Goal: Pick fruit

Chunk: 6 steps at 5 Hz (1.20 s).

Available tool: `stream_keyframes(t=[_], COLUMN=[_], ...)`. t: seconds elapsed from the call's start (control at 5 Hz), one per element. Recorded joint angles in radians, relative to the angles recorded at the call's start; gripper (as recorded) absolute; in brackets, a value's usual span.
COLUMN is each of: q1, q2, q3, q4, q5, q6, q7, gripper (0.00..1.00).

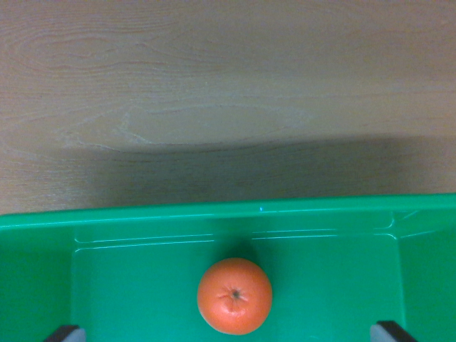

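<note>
An orange (234, 296) lies on the floor of a green plastic bin (214, 210) in the lower middle of the wrist view, its stem end facing up. Two dark fingertips (65, 333) show at the bottom corners, one at the wrist view's left and one at the wrist view's right. They stand far apart, so my gripper (228, 335) is open with the orange between and slightly ahead of them. Nothing is held.
The bin's far rim runs across the frame at about two thirds down. Beyond it a light wooden tabletop (228, 85) fills the upper part, with a shadow band along the bin's edge.
</note>
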Motion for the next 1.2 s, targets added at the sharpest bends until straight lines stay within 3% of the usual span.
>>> stream_keyframes(t=[0.2, 0.4, 0.6, 0.8, 1.0, 1.2], q1=[-0.0015, -0.0015, -0.0031, -0.0031, -0.0048, -0.0048], q2=[0.013, 0.013, 0.028, 0.028, 0.043, 0.043], q3=[0.002, 0.002, 0.003, 0.003, 0.005, 0.005], q4=[-0.028, -0.028, -0.058, -0.058, -0.090, -0.090], q5=[0.0005, 0.0005, 0.0010, 0.0010, 0.0016, 0.0016], q6=[-0.038, -0.038, -0.081, -0.081, -0.125, -0.125], q7=[-0.006, -0.006, -0.013, -0.013, -0.020, -0.020], gripper=[0.00, 0.00, 0.00, 0.00, 0.00, 0.00])
